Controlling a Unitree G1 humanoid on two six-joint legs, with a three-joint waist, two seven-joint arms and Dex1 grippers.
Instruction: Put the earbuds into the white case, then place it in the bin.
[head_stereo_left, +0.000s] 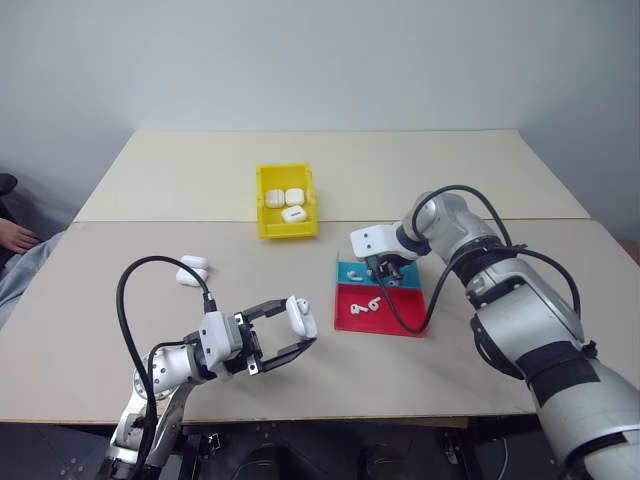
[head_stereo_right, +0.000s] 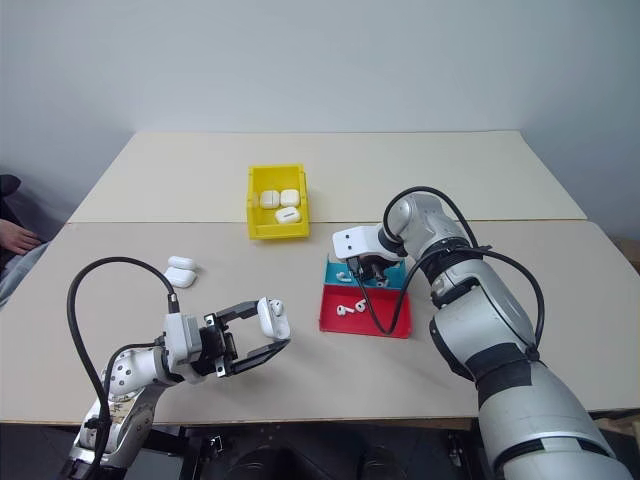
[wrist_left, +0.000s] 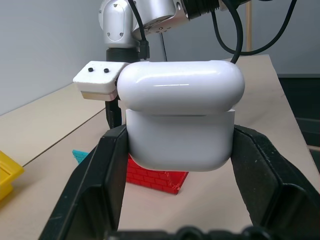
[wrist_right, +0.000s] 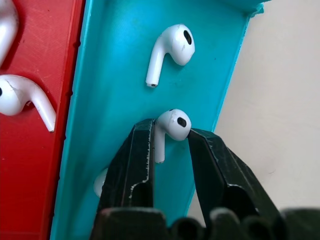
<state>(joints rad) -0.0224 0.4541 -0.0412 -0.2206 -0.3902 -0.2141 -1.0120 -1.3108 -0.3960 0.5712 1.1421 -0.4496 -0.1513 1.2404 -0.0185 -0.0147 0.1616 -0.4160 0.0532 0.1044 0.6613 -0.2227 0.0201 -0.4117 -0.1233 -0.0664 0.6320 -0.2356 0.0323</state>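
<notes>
Earbuds (wrist_right: 172, 125): tiny glossy white stemmed pieces, one sits between the right gripper (wrist_right: 172, 150) fingers down in the teal half of the shallow plastic tray (head_stereo_left: 345, 272); fingers flank it closely, but whether they actually pinch it I can't tell. Second earbud (wrist_right: 170, 50) lies loose on the teal floor just beyond, two more on the red half, which has a brick-pattern outer wall. White case (wrist_left: 180, 117), smooth rounded pebble with lid seam visible, clamped upright between the left gripper (head_stereo_left: 290, 335) black fingers, held above the tabletop (head_stereo_left: 500, 180) near its front edge, left of the tray. Bin (head_stereo_left: 285, 228), bright yellow, rectangular, upright walls, sits mid-tabletop behind the tray, three white cases inside. Two more cases (head_stereo_left: 190, 270) lie touching each other on the matte beige tabletop toward the left edge.
</notes>
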